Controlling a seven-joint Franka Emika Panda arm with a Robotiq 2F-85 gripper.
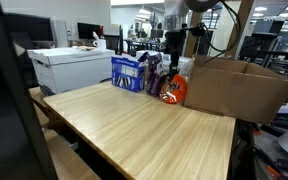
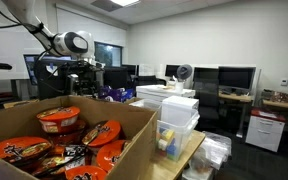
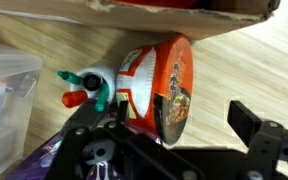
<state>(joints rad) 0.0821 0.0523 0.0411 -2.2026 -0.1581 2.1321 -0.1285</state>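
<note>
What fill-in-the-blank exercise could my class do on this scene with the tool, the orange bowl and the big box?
1. The orange bowl below the tool lies on its ____ on the wooden table.
2. The tool's jaws stand ____, with nothing held between them.
3. The big box beside the bowl is made of ____.

Missing words: side; open; cardboard.

Orange-red instant noodle bowl (image 3: 164, 88), tipped on its side w/ printed lid showing. Lies on wood surface (image 3: 249, 60), just beside cardboard box (image 3: 174, 14) & white cup of markers (image 3: 89, 85).
</note>
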